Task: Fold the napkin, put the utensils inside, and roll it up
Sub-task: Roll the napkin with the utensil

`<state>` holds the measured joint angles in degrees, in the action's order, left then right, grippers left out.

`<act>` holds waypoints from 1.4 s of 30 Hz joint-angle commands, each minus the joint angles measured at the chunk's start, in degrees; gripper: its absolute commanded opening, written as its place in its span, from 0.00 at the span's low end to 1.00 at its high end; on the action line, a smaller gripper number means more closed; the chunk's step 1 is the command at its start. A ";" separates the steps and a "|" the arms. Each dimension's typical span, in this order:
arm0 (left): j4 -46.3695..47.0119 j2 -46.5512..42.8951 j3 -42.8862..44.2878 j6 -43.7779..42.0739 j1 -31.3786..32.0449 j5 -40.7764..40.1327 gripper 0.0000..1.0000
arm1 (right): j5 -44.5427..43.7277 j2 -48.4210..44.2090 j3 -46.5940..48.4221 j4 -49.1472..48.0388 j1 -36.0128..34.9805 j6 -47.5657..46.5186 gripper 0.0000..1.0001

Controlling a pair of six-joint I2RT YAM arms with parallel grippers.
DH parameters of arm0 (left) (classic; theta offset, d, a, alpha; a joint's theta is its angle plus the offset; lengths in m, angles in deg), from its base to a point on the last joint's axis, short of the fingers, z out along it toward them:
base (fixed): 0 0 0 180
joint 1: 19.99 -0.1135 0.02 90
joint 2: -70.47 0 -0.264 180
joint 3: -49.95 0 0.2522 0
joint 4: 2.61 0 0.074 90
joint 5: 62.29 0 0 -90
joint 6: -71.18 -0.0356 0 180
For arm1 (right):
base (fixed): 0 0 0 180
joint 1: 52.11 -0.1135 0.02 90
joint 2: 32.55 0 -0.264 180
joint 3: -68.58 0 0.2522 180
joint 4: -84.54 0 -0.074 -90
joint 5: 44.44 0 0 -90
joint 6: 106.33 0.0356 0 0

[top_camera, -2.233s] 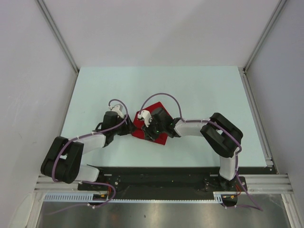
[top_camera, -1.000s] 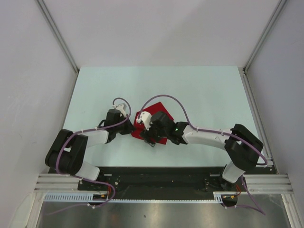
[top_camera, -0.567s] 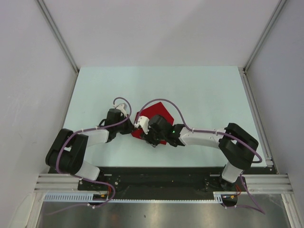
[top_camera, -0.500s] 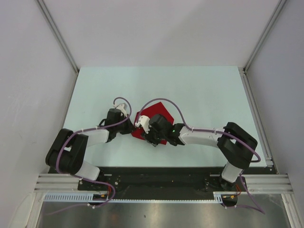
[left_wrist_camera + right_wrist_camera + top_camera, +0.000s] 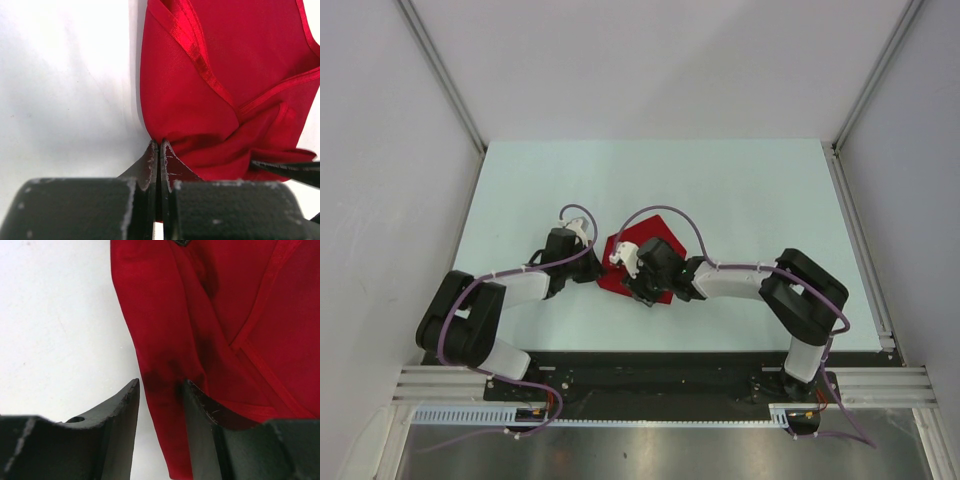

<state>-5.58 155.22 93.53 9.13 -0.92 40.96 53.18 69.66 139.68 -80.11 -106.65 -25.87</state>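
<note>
The red napkin (image 5: 658, 236) lies folded at the table's near middle, both grippers at its near-left edge. My left gripper (image 5: 595, 272) is at the napkin's left corner; in the left wrist view its jaws (image 5: 159, 145) are pressed together with the bunched napkin (image 5: 200, 90) pinched at their tips. My right gripper (image 5: 638, 288) comes in from the right. The right wrist view shows its fingers (image 5: 161, 382) half closed around a thick rolled fold of the napkin (image 5: 210, 315), the cloth filling the gap at the tips. The utensils are hidden.
The pale table (image 5: 740, 190) stretches behind and to both sides of the napkin. Grey walls enclose it, with a metal rail (image 5: 860, 240) along the right edge. The right gripper's finger (image 5: 287, 167) pokes into the left wrist view.
The right gripper's jaws have opened wider around the napkin's rolled fold, and the right arm's elbow has swung in to the left. The left gripper has kept its pinch in place.
</note>
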 commanded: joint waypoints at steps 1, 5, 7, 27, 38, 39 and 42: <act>-4.19 0.07 0.59 -1.58 0.88 0.19 0.00 | 1.35 1.67 -0.83 -2.62 1.37 -0.30 0.47; -4.19 0.15 0.76 -1.49 0.88 0.28 0.00 | 1.17 2.11 -1.44 -2.99 1.90 -0.48 0.56; -4.11 0.24 0.76 -1.58 0.97 0.45 0.00 | 1.35 2.81 -1.44 -2.82 1.98 -0.65 0.58; -6.39 -4.23 2.61 -0.26 0.97 -0.60 0.04 | 5.29 9.14 -0.48 10.36 2.16 7.16 0.26; -10.08 -16.63 0.95 0.62 0.88 -8.86 0.59 | 16.98 8.62 2.42 20.82 2.60 16.83 0.05; -10.00 -17.42 0.33 0.97 0.97 -9.04 0.60 | 17.86 8.44 2.68 21.18 2.69 17.62 0.05; -9.38 -21.02 -2.39 0.88 0.97 -8.51 0.60 | 20.50 8.53 3.13 21.62 3.65 19.64 0.04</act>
<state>-15.00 138.37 94.08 9.68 -0.24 33.97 65.88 74.52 144.88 -73.75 -102.85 -11.93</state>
